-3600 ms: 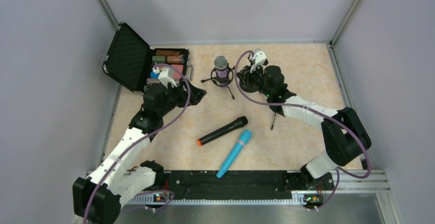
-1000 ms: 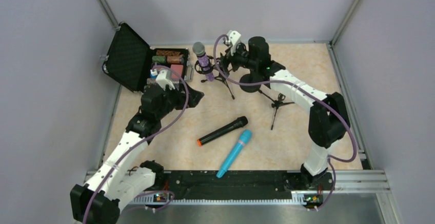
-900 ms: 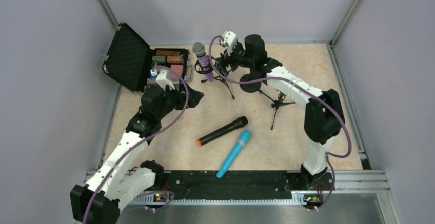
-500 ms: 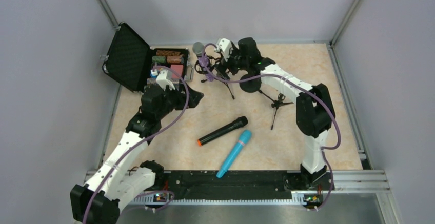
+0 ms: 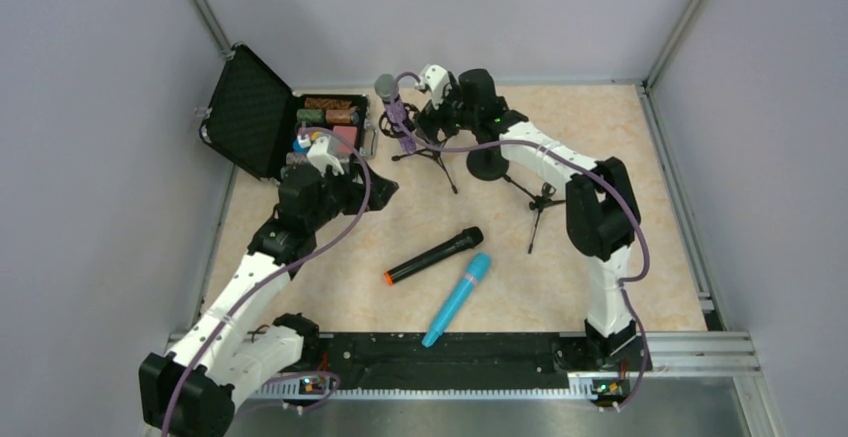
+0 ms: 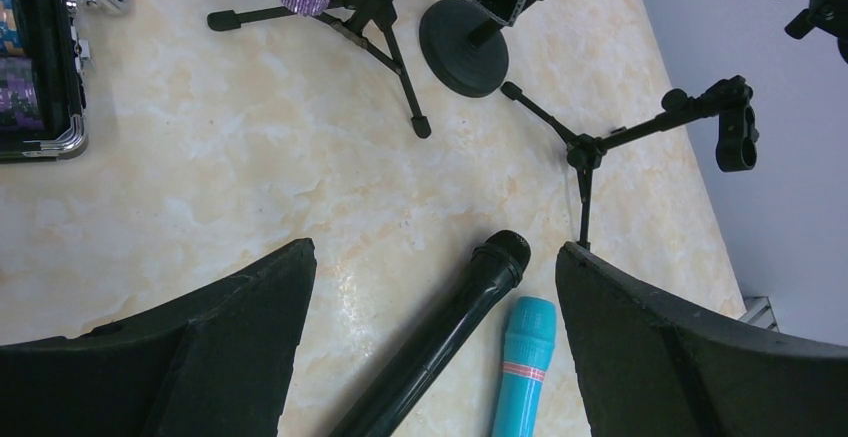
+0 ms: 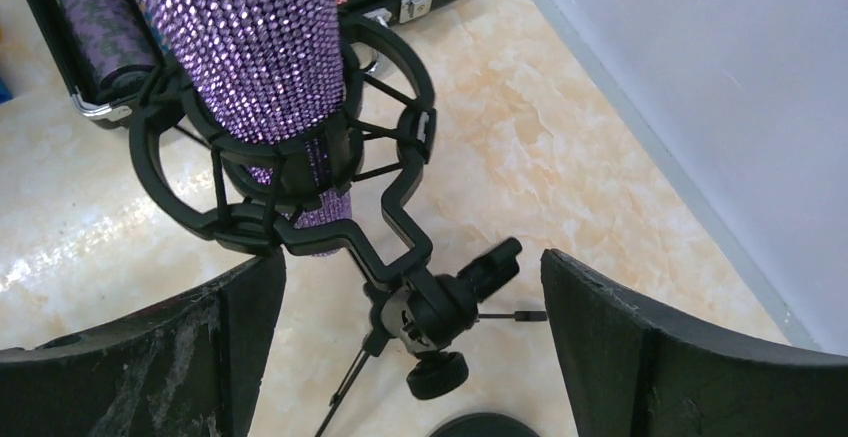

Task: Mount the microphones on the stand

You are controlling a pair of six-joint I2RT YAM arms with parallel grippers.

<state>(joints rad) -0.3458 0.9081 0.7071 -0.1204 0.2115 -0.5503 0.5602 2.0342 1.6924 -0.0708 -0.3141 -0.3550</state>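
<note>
My right gripper (image 7: pixel 408 267) gapes empty before the purple microphone (image 7: pixel 250 47) seated in the far stand (image 7: pixel 412 302); I'd close it on the stand, under the microphone. Left gripper (image 6: pixel 435 249) gapes empty too; black microphone (image 5: pixel 433 255) and blue microphone (image 5: pixel 457 298) lie mid-table.

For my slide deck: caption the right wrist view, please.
Open right hand facing the glittery purple microphone seated in its black shock mount.

Both arms extended, jaws spread wide.
The left gripper (image 6: pixel 432 257) points forward and down; the right arm (image 5: pixel 560 167) reaches far back-left, the right gripper (image 7: pixel 410 257) angled downward.
</note>
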